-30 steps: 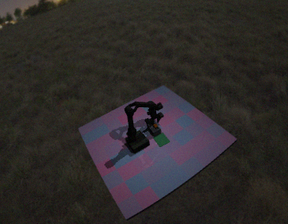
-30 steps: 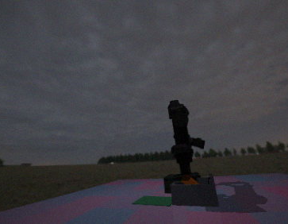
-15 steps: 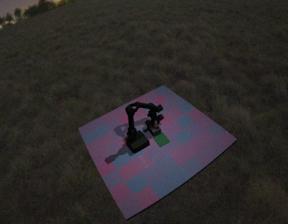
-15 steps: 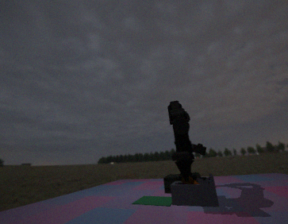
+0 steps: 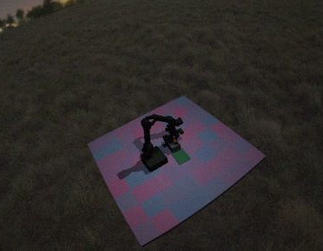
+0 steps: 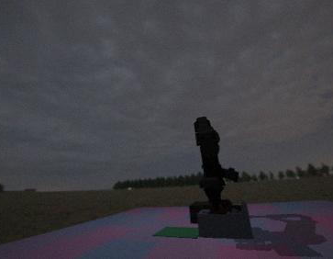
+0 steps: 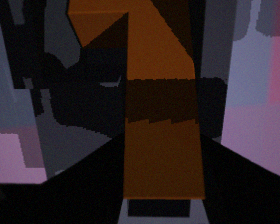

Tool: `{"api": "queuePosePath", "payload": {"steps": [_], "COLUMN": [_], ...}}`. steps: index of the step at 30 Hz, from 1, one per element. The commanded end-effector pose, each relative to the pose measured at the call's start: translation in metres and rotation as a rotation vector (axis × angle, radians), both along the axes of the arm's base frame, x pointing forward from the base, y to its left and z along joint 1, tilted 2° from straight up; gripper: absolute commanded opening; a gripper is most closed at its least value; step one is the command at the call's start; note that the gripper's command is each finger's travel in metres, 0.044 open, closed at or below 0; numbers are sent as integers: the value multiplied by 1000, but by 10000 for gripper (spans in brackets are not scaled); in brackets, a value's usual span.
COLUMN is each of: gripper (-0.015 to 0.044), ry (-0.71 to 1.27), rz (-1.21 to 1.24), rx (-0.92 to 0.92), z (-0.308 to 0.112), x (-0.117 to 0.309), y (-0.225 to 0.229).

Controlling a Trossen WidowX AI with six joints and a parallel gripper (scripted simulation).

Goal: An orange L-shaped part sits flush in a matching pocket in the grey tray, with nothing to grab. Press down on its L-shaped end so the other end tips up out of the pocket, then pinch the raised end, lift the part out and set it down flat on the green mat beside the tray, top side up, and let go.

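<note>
The orange L-shaped part (image 5: 174,141) (image 6: 221,211) (image 7: 161,165) is tilted. Its straight end is raised towards the wrist camera, and its L-shaped end lies further down at the top of the wrist view. The grey tray (image 5: 173,149) (image 6: 223,224) (image 7: 214,55) is around and below it. My gripper (image 7: 160,142) (image 6: 218,207) points down into the tray, with one finger against each side of the raised straight arm, shut on the part. The fingertips themselves are dark and partly hidden. The green mat (image 5: 181,157) (image 6: 177,231) lies flat beside the tray with nothing on it.
The dark arm base (image 5: 154,159) stands on the patchwork table top (image 5: 207,187) close to the tray and mat. The tray walls rise on both sides of the fingers. The arm's shadow darkens parts of the tray and the table top.
</note>
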State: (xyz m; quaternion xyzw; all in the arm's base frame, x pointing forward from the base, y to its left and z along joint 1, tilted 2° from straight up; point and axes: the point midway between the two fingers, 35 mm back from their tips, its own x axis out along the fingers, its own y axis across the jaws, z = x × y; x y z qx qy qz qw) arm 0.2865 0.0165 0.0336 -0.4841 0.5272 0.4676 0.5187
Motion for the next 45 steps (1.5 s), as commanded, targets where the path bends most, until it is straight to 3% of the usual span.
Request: {"api": "queuePosePath", "payload": {"steps": [1,4,8,45], "gripper": [102,82,0,0], "ry": [-1,-1,-1,-1], "rz": [0,0,0,4], "rx": [0,0,0,-3], "z": [1,1,1,48], "x": [0,0,0,0], "y": [0,0,0,1]}}
